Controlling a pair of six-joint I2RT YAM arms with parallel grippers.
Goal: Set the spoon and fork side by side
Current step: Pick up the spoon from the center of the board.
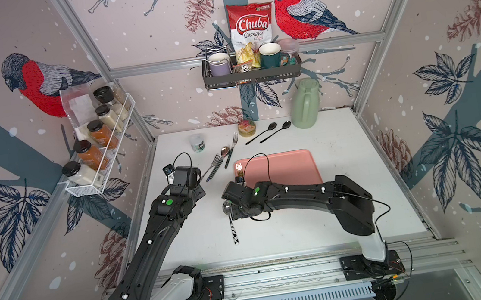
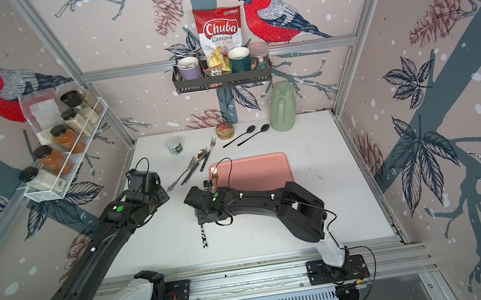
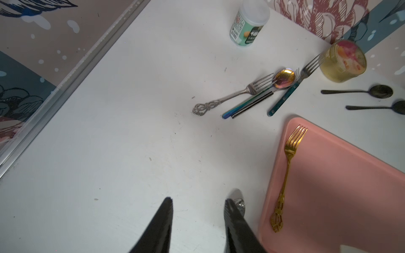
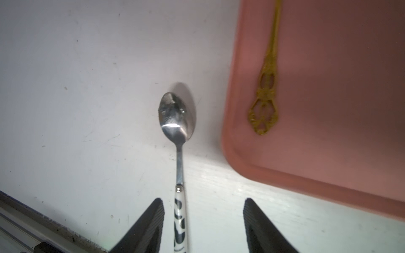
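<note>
Spoon (image 4: 177,122) lies on the tabletop (image 3: 109,153), just outside a corner of the tray (image 3: 350,197). Fork (image 3: 289,166) lies inside the tray, along the adjoining edge. Right tool (image 4: 203,203) open, fingers astride the spoon's handle. Left tool (image 3: 198,200) open and empty, above bare tabletop near the spoon's bowl.

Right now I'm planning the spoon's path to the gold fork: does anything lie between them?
Nothing visible lies between the spoon and the gold fork except the pink tray's raised rim, which the spoon must clear. The right gripper stands open over the spoon's handle, with nothing between them.
</note>
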